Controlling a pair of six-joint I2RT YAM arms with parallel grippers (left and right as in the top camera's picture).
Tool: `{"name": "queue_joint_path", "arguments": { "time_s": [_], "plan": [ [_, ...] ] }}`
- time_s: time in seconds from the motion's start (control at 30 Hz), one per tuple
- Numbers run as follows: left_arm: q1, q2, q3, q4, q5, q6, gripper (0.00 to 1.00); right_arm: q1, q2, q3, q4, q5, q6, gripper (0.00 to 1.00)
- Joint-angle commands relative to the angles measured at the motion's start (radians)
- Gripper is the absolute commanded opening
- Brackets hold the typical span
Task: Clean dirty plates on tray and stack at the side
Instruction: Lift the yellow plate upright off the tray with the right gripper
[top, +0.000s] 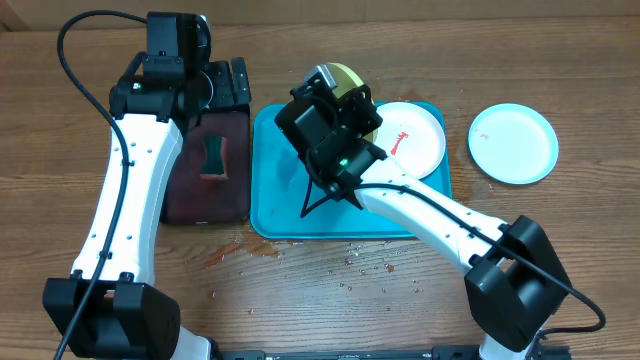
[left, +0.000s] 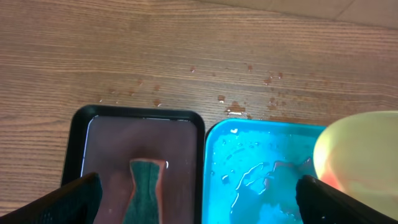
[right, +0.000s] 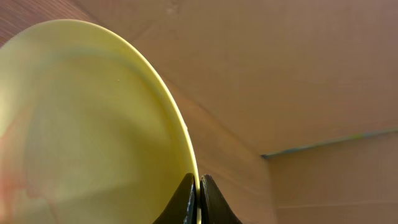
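My right gripper (right: 199, 186) is shut on the rim of the pale green plate (right: 81, 124) and holds it tilted on edge above the far part of the turquoise tray (top: 285, 215). The plate (top: 347, 78) also shows overhead and in the left wrist view (left: 360, 152), with a reddish tint low on its face. The white plate (top: 415, 135), with a red smear, lies on the tray's right side. The light blue plate (top: 513, 143) lies on the table to the right of the tray. My left gripper (left: 199, 199) is open and empty, above the far end of the black tray (left: 140, 113).
A green sponge with an orange edge (top: 214, 158) lies in the black tray's reddish water (top: 205, 195), left of the turquoise tray. Water pools on the turquoise tray (left: 249, 174). Drops and a reddish smear (top: 228, 252) lie on the wood in front of both trays.
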Motion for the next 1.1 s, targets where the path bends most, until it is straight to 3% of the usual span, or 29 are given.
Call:
{"name": "queue_joint_path", "arguments": {
  "time_s": [0.0,0.4,0.97,1.07],
  "plan": [
    [0.033,-0.022,0.016,0.011,0.001,0.008,1.00,0.026,-0.040,0.029,0.015,0.088,-0.057,0.04],
    [0.165,-0.022,0.016,0.018,0.005,0.039,1.00,0.084,-0.040,0.024,0.056,0.065,-0.055,0.04],
    [0.174,-0.022,0.016,0.013,0.005,0.053,1.00,0.084,-0.040,0.023,0.204,0.087,-0.209,0.04],
    [0.174,-0.022,0.016,0.009,0.005,0.053,1.00,0.093,-0.040,0.023,0.154,0.028,-0.203,0.04]
  ]
}}
